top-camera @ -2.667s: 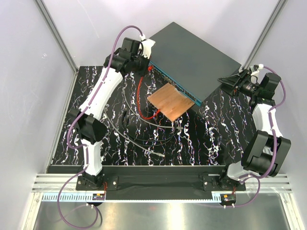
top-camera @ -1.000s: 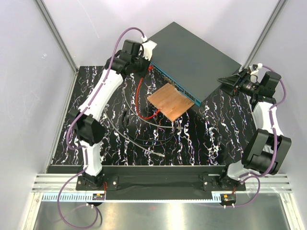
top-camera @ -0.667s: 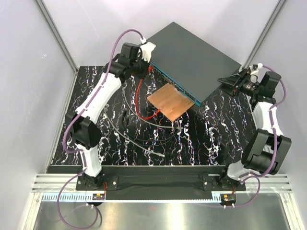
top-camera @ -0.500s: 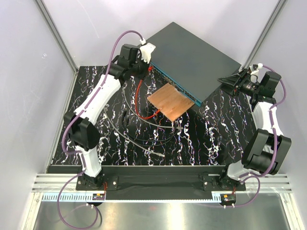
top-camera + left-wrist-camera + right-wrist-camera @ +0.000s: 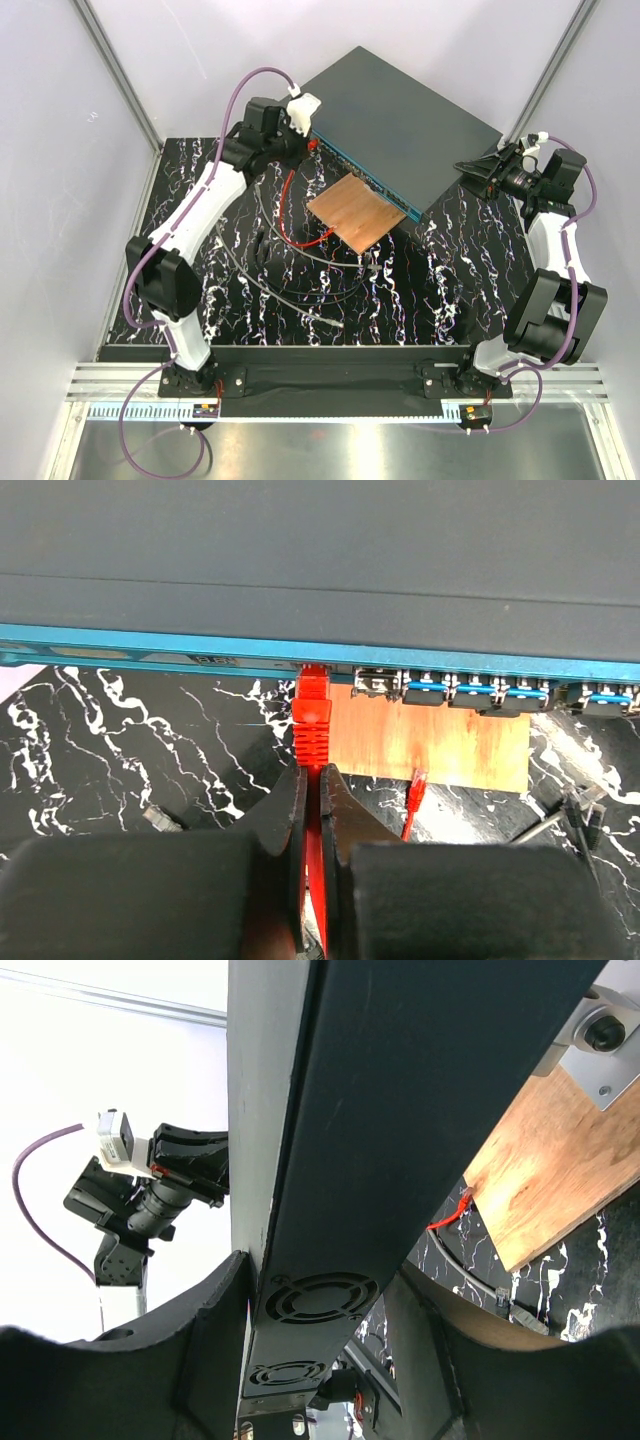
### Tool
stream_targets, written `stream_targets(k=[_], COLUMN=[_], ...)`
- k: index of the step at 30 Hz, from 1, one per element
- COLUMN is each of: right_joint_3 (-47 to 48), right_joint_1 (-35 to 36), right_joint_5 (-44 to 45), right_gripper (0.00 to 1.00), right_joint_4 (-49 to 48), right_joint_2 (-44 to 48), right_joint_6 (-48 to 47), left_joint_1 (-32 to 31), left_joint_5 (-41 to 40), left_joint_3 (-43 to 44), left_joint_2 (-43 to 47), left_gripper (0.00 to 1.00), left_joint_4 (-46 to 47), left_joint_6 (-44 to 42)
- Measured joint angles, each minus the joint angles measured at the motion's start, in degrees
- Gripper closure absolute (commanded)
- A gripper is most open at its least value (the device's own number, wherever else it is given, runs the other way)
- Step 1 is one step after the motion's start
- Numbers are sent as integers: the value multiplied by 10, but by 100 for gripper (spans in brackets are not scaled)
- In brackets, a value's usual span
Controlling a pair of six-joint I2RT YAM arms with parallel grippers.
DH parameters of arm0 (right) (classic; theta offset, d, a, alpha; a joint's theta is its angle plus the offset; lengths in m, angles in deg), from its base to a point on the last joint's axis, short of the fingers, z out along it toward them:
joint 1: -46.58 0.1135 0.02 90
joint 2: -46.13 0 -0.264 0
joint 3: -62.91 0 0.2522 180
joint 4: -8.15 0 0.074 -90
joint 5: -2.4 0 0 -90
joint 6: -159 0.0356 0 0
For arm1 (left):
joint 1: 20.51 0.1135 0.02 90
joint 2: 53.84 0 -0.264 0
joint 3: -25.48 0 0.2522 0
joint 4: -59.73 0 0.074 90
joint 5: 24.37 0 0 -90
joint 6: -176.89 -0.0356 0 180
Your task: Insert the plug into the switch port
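Left wrist view: the red plug [image 5: 312, 702] has its tip at a socket in the blue-teal face of the switch [image 5: 320, 540], near that face's left end; whether it is fully home cannot be told. The left gripper [image 5: 312, 777] is pinched together on the red cable [image 5: 314, 840] just behind the plug. The switch is held up in the air above the far side of the table [image 5: 440, 280], its socket face towards the arms, with a wooden plate [image 5: 360, 212] on the table well below it. The right gripper [image 5: 318, 1272] is clamped across the switch's vented end, one finger on each broad face. Grey cables [image 5: 290, 290] lie loose on the table near the plate.
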Motion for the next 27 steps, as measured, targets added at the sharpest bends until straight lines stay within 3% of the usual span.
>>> stream_targets(k=[2, 3, 10, 12, 15, 16, 17, 19, 20, 21, 27], right_joint_3=[0, 0, 4, 8, 14, 16, 20, 27, 29, 31, 41], right_joint_1=[0, 0, 0, 0, 0, 0, 0, 2, 6, 8, 5], right_joint_5=[0, 0, 1, 1, 2, 3, 3, 20, 29, 37, 63], right_gripper=[100, 100, 99, 90, 60, 41, 28, 13, 1, 0, 0], right_joint_4=[0, 0, 10, 19, 33, 42, 52, 65, 71, 85, 154], right_joint_2=[0, 0, 0, 0, 0, 0, 0, 0, 0, 0, 15], right_joint_6=[0, 0, -8, -13, -23, -28, -33, -53, -66, -77, -144], left_joint_1=[4, 6, 22, 28, 41, 46, 54, 73, 91, 112, 223], left_joint_5=[10, 17, 87, 106, 137, 145, 152, 165, 169, 170, 120], left_joint_3=[8, 21, 57, 53, 13, -5, -26, -66, -95, -120, -253], left_joint_2=[-3, -8, -19, -16, 22, 41, 65, 112, 145, 173, 298], left_gripper=[77, 67, 47, 43, 36, 31, 29, 23, 13, 3, 1], left_joint_4=[-7, -16, -50, -44, -33, -33, -33, -34, -30, -31, -17], left_joint_6=[5, 7, 39, 46, 48, 48, 49, 59, 66, 71, 135])
